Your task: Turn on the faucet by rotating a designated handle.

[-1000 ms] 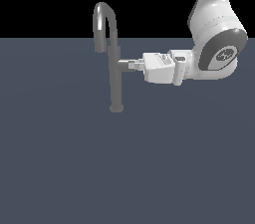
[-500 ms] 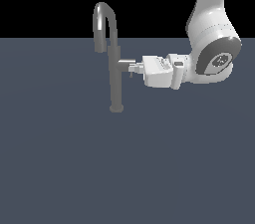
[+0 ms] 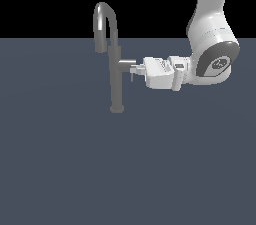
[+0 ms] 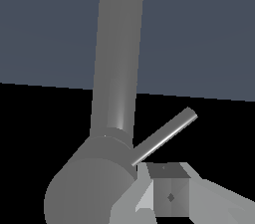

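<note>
a: where's the faucet [image 3: 115, 76]?

b: standing upright on the flat grey-blue floor [image 3: 75, 169], left of centre in the exterior view. slim grey column, round base at the bottom, arched spout on top curling toward the exterior view's left.

a: handle?

b: the handle [image 3: 127, 63] is a short grey stub sticking out of the column about mid height, toward the exterior view's right. in the wrist view it fills the lower corner as a fat cylinder [image 4: 89, 188], with a thin lever rod [image 4: 163, 136] angling off its end.

a: gripper?

b: the gripper [image 3: 134, 70] comes in level from the exterior view's right on the white arm [image 3: 212, 44], tip right at the end of the stub, just beside it. a small bit of the rod shows hanging below the tip.

a: fingers spread or pressed together?

b: cannot tell. only one finger pad [image 4: 170, 195] is clear in the wrist view, sitting just beside the rod's base. whether it touches the rod, can't say. the other finger isn't readable.

a: anything gripped?

b: can't confirm from either view.
</note>
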Controlling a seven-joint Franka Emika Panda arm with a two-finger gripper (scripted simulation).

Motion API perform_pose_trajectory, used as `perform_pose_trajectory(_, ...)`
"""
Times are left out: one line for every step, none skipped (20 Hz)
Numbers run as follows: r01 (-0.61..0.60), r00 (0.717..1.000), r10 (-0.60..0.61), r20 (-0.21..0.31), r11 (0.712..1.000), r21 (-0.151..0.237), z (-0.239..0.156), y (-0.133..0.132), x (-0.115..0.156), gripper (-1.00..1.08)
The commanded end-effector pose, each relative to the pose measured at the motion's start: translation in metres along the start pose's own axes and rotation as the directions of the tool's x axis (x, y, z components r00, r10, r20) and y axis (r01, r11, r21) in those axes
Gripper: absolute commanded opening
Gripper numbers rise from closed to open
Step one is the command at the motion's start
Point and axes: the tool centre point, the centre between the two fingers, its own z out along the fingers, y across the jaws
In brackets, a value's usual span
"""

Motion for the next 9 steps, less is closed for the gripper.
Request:
perform_pose_trajectory(-0.032, 0.999, 0.032, -0.013, 0.999, 0.015, 0.003, -0.005, 0.028, -1.0)
perform_pose_trajectory(-0.036, 0.999, 0.036, -0.013, 0.999, 0.016, 0.003, -0.006, 0.032, -1.0)
perform_pose_trajectory(-0.041, 0.999, 0.041, -0.014, 0.999, 0.017, 0.003, -0.007, 0.036, -1.0)
perform_pose_trajectory(-0.045, 0.999, 0.046, -0.015, 0.999, 0.018, 0.003, -0.008, 0.041, -1.0)
perform_pose_trajectory(-0.05, 0.999, 0.05, -0.016, 0.999, 0.019, 0.002, -0.009, 0.045, -1.0)
perform_pose_trajectory(-0.055, 0.998, 0.055, -0.016, 0.998, 0.019, 0.002, -0.01, 0.049, -1.0)
perform_pose_trajectory(-0.059, 0.998, 0.059, -0.017, 0.998, 0.02, 0.002, -0.011, 0.053, -1.0)
perform_pose_trajectory(-0.064, 0.998, 0.064, -0.018, 0.998, 0.021, 0.002, -0.012, 0.057, -1.0)
perform_pose_trajectory(-0.064, 0.998, 0.064, -0.018, 0.998, 0.021, 0.002, -0.012, 0.057, -1.0)
